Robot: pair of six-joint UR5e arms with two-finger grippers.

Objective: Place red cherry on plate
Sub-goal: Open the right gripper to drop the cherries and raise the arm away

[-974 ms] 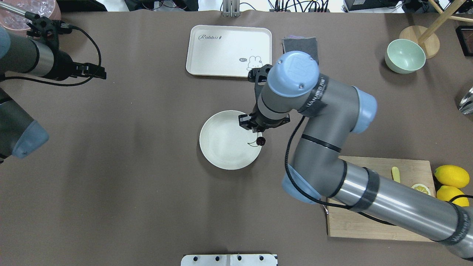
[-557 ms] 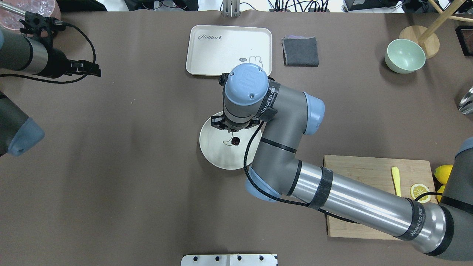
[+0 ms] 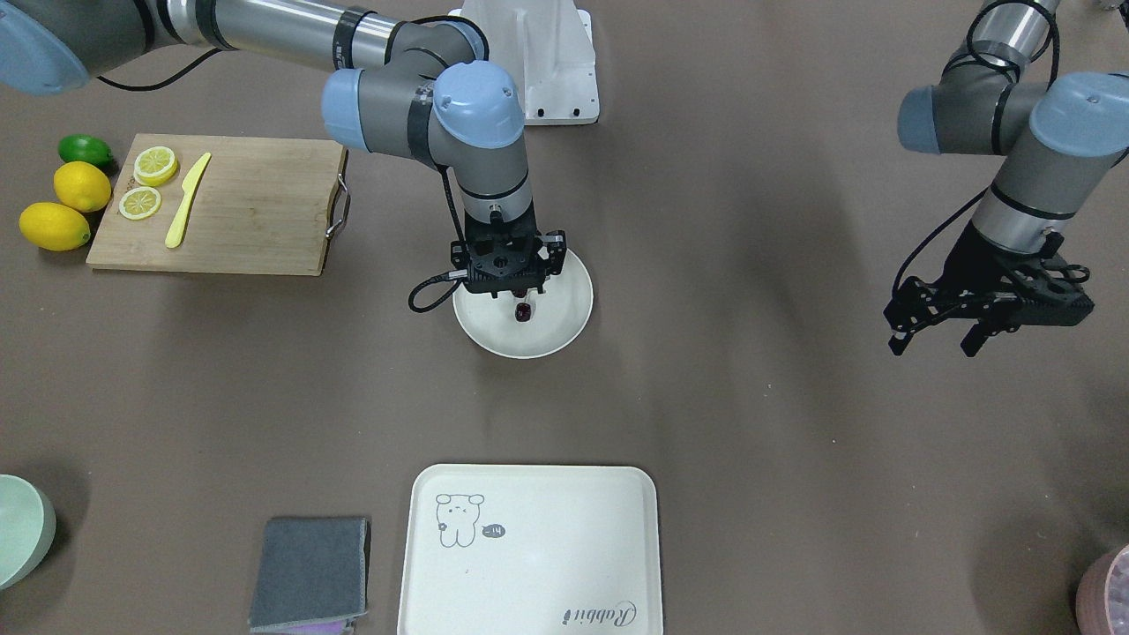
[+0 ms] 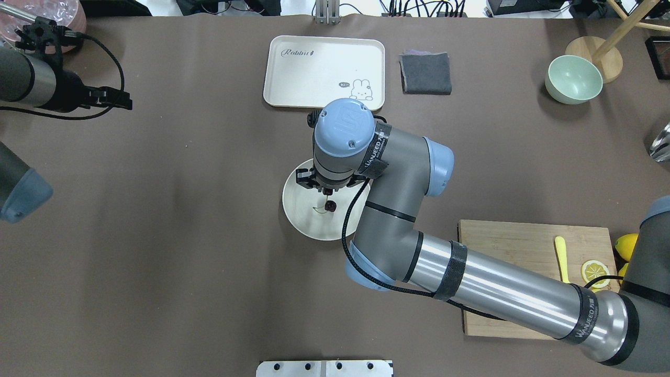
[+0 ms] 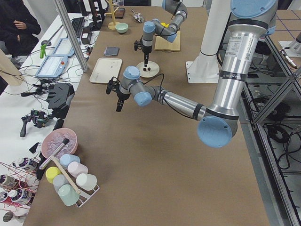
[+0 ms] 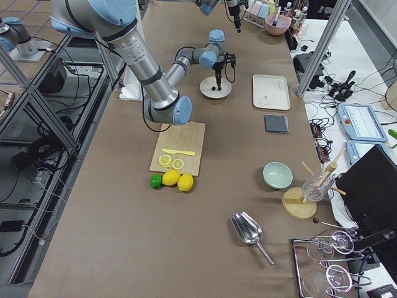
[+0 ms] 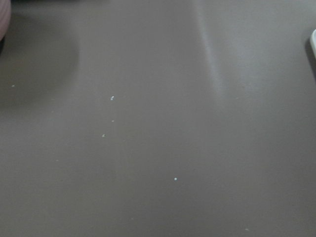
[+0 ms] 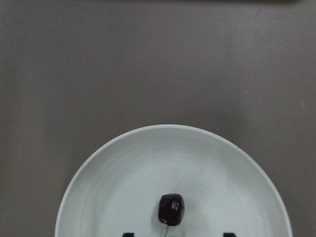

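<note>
1. Clearly, the right fingers (image 8: 227, 235) are spread, gripping nothing; the cherry (image 8: 171, 209) lies just ahead of them on the plate (image 8: 113, 187).
2. Left fingers (image 3: 975, 339), also spread, hang above the brown worktop (image 3: 750, 397).
3. Tray (image 3: 564, 529) and grey cloth (image 3: 309, 573) lie close together, the cutting board (image 3: 256, 212) well apart.

Your long table (image 4: 157, 262) wears a plain brown cover, evenly lit. Tiled floor (image 6: 34, 7) shows in the right-side view's upper left; a white bench (image 5: 14, 108) runs along the left-side view's left edge.
</note>
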